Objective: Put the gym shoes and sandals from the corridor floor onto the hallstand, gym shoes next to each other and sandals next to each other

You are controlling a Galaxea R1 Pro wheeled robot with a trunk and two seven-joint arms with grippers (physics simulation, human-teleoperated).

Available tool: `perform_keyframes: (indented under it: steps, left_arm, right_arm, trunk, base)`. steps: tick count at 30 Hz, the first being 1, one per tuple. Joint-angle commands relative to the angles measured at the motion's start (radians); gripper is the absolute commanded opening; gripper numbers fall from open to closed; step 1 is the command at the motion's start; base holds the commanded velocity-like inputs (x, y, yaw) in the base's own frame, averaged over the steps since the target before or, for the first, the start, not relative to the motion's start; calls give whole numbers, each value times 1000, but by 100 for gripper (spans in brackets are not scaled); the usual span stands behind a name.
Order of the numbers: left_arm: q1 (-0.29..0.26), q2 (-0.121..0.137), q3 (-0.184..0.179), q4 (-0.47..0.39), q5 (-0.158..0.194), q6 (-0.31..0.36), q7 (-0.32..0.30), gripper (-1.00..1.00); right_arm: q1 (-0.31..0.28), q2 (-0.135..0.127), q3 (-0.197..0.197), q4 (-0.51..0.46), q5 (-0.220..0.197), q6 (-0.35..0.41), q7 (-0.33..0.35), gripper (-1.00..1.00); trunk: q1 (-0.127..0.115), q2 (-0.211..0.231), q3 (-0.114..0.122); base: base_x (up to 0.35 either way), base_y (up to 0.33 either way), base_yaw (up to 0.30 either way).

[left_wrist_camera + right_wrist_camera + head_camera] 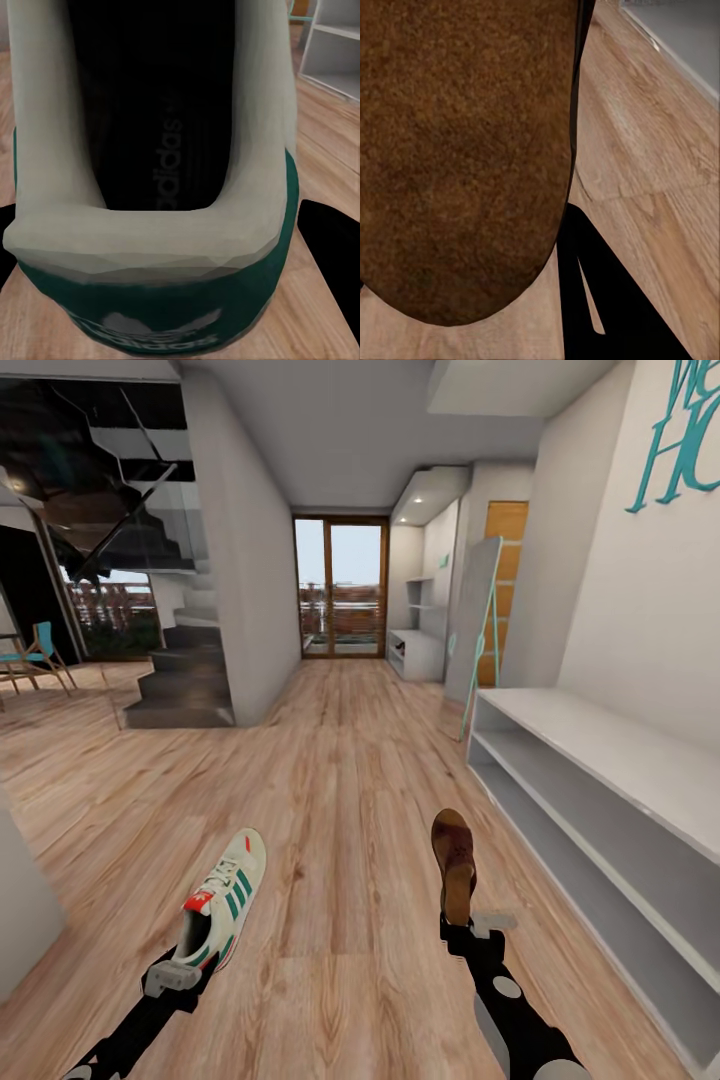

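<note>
My left gripper (pixel 188 963) is shut on the heel of one gym shoe (pixel 226 898), cream-white with green stripes, held above the corridor floor (pixel 340 780) with its toe pointing away. The left wrist view looks into that gym shoe (pixel 150 240), showing its dark insole and green heel. A dark-brown sandal (pixel 454 860) is held at its heel by my right gripper (pixel 462 926), toe pointing away. The sandal's sole (pixel 465 150) covers much of the right wrist view beside one black finger (pixel 585 300). Far down the corridor on the right stands the hallstand (pixel 415 652), with wall shelves above it.
A low white shelf unit (pixel 600 780) without upper shelves runs along the right wall close to my right arm. A tall panel (pixel 474 622) leans at its far end. Dark stairs (pixel 185 680) rise at the left. A glass door (pixel 340 588) closes the corridor's far end.
</note>
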Motion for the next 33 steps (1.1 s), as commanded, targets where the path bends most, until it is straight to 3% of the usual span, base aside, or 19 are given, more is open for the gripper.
perform_keyframes:
  steps: [1,33]
  left_arm:
    - [-1,1,-6,1,12,-2,-4,-100]
    - [-1,1,-6,1,12,-2,-4,-100]
  right_arm:
    - [-1,1,-6,0,7,-2,-1,-100]
    - [-1,1,-6,0,7,-2,-1,-100]
  trunk:
    - [0,0,-1]
    - [0,0,-1]
  base:
    - [345,0,0]
    - [345,0,21]
